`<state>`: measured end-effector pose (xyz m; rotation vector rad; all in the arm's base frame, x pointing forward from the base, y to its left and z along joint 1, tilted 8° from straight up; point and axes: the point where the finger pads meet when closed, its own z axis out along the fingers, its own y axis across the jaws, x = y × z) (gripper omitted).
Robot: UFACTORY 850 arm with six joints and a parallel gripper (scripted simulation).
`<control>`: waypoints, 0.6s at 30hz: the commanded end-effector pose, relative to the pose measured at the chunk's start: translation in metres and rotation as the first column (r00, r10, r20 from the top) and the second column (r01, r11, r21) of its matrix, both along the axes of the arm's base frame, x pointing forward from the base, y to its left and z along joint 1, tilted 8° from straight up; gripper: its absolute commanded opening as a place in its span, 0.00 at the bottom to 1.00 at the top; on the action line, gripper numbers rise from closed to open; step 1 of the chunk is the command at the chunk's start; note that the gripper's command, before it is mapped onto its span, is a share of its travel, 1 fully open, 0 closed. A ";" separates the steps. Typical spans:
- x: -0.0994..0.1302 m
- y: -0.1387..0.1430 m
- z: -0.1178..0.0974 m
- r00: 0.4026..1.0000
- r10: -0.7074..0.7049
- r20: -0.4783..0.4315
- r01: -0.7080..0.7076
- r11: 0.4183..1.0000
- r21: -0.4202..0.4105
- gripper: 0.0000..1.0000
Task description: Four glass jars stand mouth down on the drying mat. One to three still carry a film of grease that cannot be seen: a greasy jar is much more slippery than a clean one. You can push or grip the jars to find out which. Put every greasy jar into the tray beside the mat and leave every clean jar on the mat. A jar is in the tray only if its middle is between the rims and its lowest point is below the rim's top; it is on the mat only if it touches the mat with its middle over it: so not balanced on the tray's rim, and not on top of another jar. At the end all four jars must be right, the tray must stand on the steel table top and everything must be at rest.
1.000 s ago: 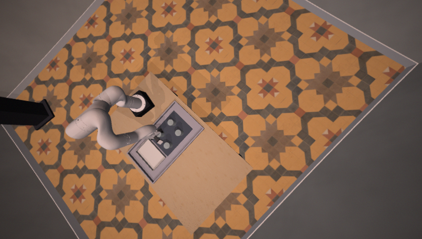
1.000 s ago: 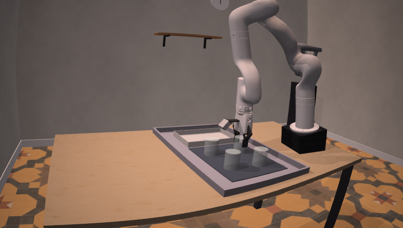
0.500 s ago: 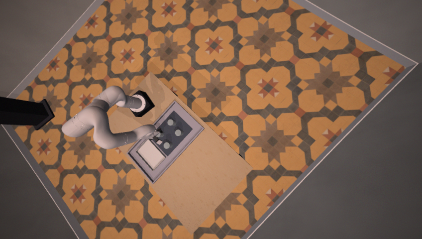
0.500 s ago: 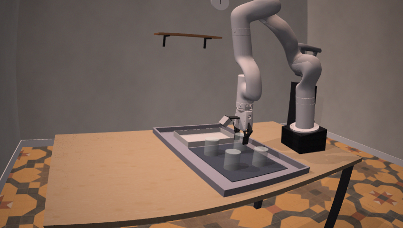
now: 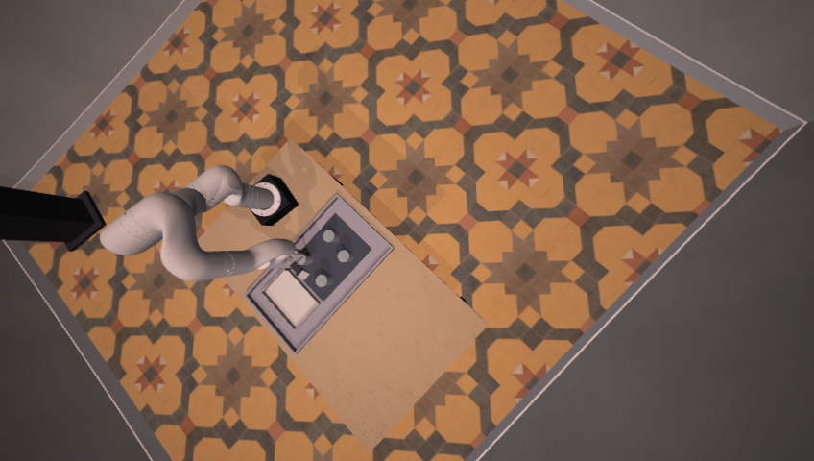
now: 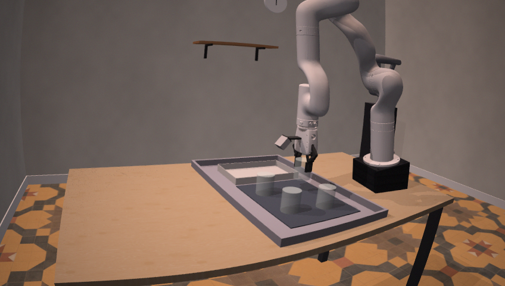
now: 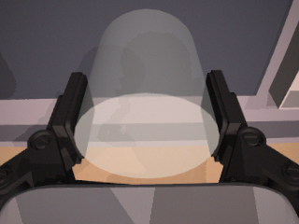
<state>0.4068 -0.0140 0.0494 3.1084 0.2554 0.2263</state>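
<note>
My gripper [image 6: 305, 163] is shut on a clear glass jar [image 6: 300, 161], mouth down, at the mat's back corner near the tray. In the wrist view the jar [image 7: 146, 108] fills the gap between both black fingers and seems to hang a little above the mat. Three other jars stand mouth down on the dark mat [image 6: 301, 205]: one at the left near the tray [image 6: 265, 183], one at the front [image 6: 290, 199], one at the right [image 6: 326, 195]. The pale tray [image 6: 256, 170] beside the mat holds no jar. From above, the held jar [image 5: 301, 259] sits just off the tray [image 5: 291, 298].
The mat and tray lie inside a grey steel frame with a raised rim [image 6: 283, 237] on the wooden table. The robot's black base [image 6: 380, 173] stands at the table's back right. A wall shelf [image 6: 234, 44] hangs well above.
</note>
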 end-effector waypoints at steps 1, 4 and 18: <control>0.000 0.000 0.004 1.000 0.000 0.000 0.000 1.000 0.001 0.00; -0.001 0.000 0.012 1.000 0.000 0.000 0.000 1.000 0.001 0.00; -0.006 0.000 0.043 1.000 0.000 0.000 0.000 1.000 0.001 0.00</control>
